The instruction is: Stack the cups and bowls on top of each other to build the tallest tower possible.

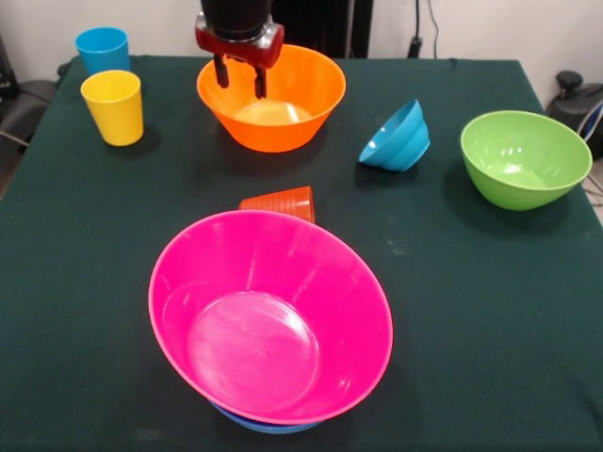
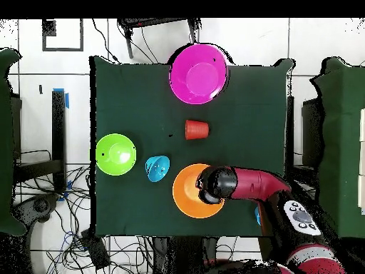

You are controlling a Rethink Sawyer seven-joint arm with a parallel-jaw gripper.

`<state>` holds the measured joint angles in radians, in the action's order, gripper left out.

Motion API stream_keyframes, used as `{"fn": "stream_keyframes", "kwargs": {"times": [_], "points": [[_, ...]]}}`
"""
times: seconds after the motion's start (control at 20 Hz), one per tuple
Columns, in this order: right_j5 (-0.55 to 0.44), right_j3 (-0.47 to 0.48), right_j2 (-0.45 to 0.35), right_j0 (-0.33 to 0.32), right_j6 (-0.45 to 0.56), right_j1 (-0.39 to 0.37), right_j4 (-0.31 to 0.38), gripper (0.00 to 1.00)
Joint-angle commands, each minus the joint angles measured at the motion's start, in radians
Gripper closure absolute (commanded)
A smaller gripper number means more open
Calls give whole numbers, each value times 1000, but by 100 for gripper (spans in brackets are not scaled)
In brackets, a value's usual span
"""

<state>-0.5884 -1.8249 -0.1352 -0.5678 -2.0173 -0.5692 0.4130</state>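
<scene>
The gripper (image 1: 239, 77) hangs over the big orange bowl (image 1: 287, 118), its two short fingers parted with nothing between them, the tips over the bowl's inside, about level with the rim. From where I stand that bowl looks like thin, glossy plastic: light, stiff enough to hold its shape, but slick, so I would guess the only sensible hold is a pinch across the rim wall, one finger inside and one outside. A loose pinch could let it swing or slide. The tower (image 1: 273, 315) stands on the side of the orange bowl away from the robot, past the orange-red cup (image 1: 283, 201) lying on its side; it is a large pink bowl with only a sliver of blue rim (image 1: 254, 425) peeping out beneath, so how many bowls sit under it I cannot say. To one side of the orange bowl a small blue bowl (image 1: 396, 137) rests tilted on its edge, and the green bowl (image 1: 524, 158) sits upright beyond it. On the other side stand the yellow cup (image 1: 113, 106) and the blue cup (image 1: 103, 49); from overhead the arm (image 2: 253, 184) covers almost all of them.
</scene>
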Motion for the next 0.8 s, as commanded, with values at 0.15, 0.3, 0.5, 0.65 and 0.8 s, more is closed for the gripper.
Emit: {"fn": "stream_keyframes", "kwargs": {"times": [0.15,0.3,0.5,0.65,0.8], "points": [[21,112,-58,-28,33,115,22,0],[19,68,-61,-40,38,77,23,0],[-28,62,-36,-15,18,58,22,0],[15,52,-45,-25,13,65,26,0],[16,22,-34,-18,9,42,34,0]]}}
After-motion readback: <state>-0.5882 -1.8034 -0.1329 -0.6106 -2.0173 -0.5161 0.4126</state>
